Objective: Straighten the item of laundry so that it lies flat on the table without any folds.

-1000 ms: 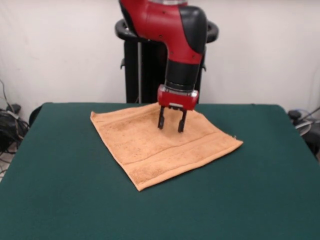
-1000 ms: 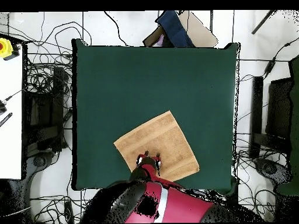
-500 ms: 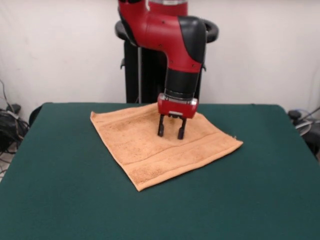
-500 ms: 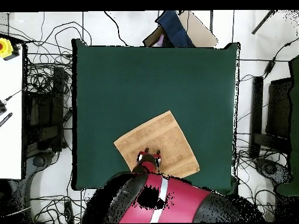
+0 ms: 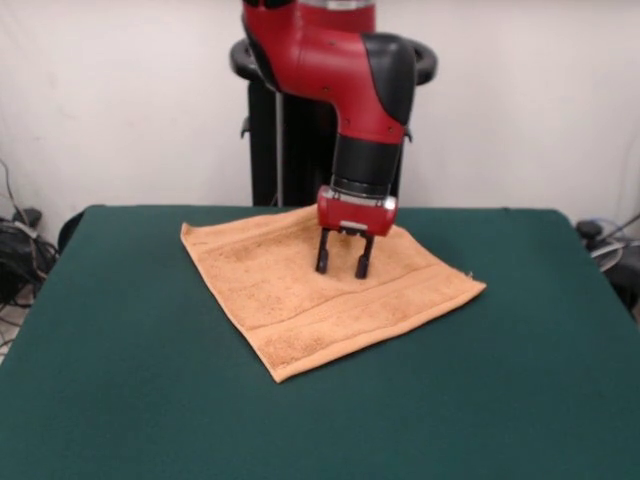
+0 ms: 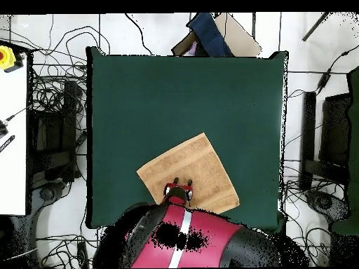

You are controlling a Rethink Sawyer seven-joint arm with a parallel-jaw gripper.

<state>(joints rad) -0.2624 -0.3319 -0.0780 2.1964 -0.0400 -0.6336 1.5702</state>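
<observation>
The light orange-tan towel (image 5: 320,285) lies spread out on the dark green table (image 5: 120,380), turned like a diamond, near the robot's side. It looks flat, with band stripes near its front edge. It also shows in the overhead view (image 6: 196,167). My gripper (image 5: 342,268) points down at a slight tilt over the towel's far middle part, its two black fingers apart and empty, tips at or just above the cloth. In the overhead view the gripper (image 6: 178,185) shows at the towel's lower edge, with the red arm covering that part of the towel.
The black pedestal (image 5: 285,150) stands behind the table's far edge. Cables and gear lie on the floor around the table (image 6: 52,105). A white bench (image 6: 12,140) stands at the overhead view's left.
The gripper has sunk slightly toward the towel in the front view. The towel has not moved.
</observation>
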